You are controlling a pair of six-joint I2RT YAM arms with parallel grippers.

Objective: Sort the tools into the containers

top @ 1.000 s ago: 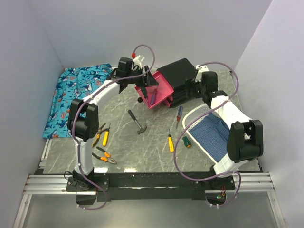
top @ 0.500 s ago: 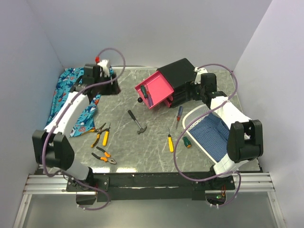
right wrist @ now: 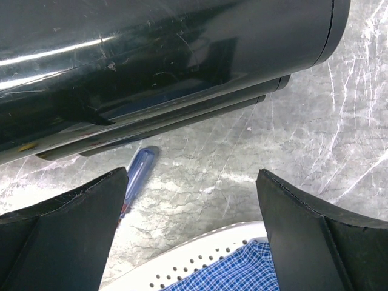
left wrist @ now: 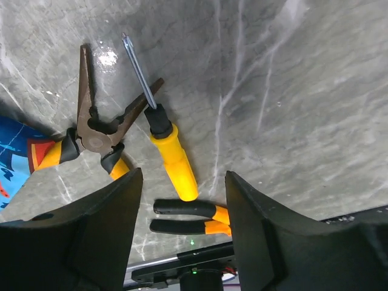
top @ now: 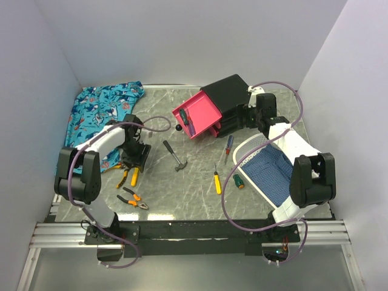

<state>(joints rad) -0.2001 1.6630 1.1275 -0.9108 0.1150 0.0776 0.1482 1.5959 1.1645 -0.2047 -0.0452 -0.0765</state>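
Note:
My left gripper point(top: 136, 157) is open and empty, low over the front-left tools. In the left wrist view its fingers point(left wrist: 103, 230) straddle a yellow-handled screwdriver point(left wrist: 173, 159), with brown-jawed pliers point(left wrist: 91, 130) to the left and black-and-orange pliers point(left wrist: 194, 217) below. One pink drawer point(top: 203, 109) stands pulled out of the black cabinet point(top: 230, 97) and holds two tools point(top: 187, 122). My right gripper point(top: 244, 115) is open and empty beside the cabinet point(right wrist: 170, 60). A hammer point(top: 175, 156), a red-blue screwdriver point(top: 228, 145), a yellow screwdriver point(top: 217, 180) and a green one point(top: 237, 180) lie on the table.
A white basket point(top: 245, 150) with blue checkered cloth sits at the front right, under my right arm; its rim shows in the right wrist view point(right wrist: 206, 257). The shark-patterned cloth point(top: 100, 109) lies at the back left. Walls close in on both sides.
My left arm left the pink drawer, swung out over the shark cloth, then came down to the front-left pliers and screwdriver. The right arm has not moved.

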